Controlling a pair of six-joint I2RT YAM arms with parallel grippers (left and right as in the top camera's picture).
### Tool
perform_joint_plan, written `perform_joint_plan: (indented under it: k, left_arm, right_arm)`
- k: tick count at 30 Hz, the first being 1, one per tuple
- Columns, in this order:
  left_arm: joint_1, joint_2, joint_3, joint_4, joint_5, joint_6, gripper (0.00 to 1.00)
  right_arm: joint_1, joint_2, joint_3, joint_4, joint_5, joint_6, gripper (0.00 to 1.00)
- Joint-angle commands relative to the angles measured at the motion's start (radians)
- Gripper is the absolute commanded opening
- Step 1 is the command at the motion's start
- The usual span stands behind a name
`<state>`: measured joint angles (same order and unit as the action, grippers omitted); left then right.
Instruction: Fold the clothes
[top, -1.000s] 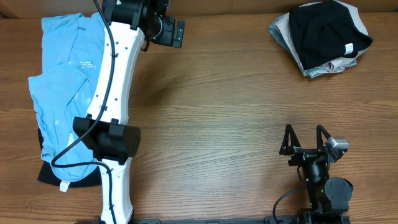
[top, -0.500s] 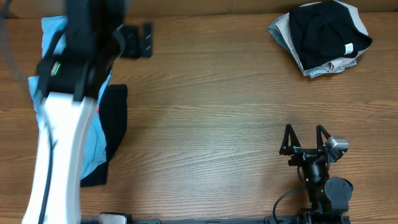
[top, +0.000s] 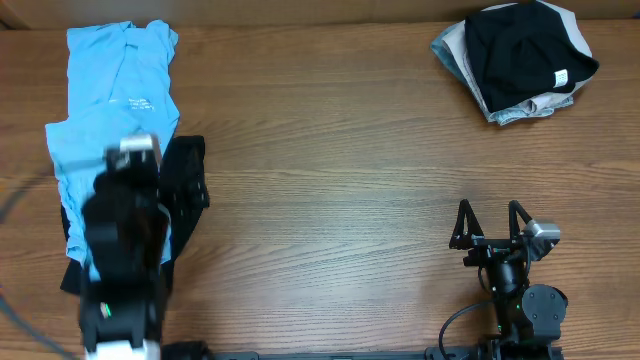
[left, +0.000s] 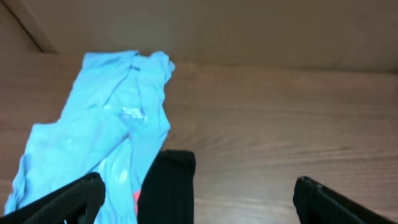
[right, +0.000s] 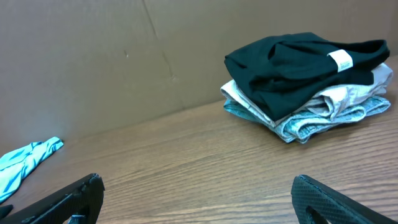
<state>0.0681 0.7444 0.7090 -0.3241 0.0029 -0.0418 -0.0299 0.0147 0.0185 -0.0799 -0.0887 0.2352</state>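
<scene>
As our left arm has pulled back to the lower left, we see the left gripper (left: 198, 186) spread and empty over the black shirt (top: 188, 180), now exposed beside the light blue shirt (top: 110, 110); folding is not begun. At lower right, the right gripper (top: 489, 207) rests released.

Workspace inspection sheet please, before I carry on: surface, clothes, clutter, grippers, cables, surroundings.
Surface: wood-grain table, no marks seen.
Job's things: blue shirt spread at the far left, unfolded; black shirt showing from under it; black piece folded on top of the grey and light-blue denim bundle in the far right corner.
Clutter: nothing seen.
Grippers: left gripper open and empty above the left clothes, its arm blurred overhead; right gripper open and empty at the near right.
Cables: one black cable looped by the right arm's base.
Surroundings: plain brown wall behind the table.
</scene>
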Motion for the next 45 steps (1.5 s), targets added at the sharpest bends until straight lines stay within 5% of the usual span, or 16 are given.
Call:
perform_joint_plan:
  k: [1, 10, 20, 45]
  left_arm:
    - [0.006, -0.17, -0.192, 0.114, -0.008, 0.019, 1.0]
    - [0.006, -0.505, -0.561, 0.383, -0.002, 0.011, 1.0]
    - [0.006, -0.74, -0.704, 0.323, 0.008, 0.013, 1.0]
    - [0.011, -0.74, -0.704, 0.246, 0.009, 0.019, 1.0]
  right_arm:
    - [0.007, -0.012, -0.011, 0.004, 0.01, 0.0, 1.0]
    - [0.007, -0.012, -0.011, 0.004, 0.01, 0.0, 1.0]
    - [0.007, -0.012, -0.011, 0.004, 0.01, 0.0, 1.0]
    - [0.007, -0.012, -0.011, 0.004, 0.01, 0.0, 1.0]
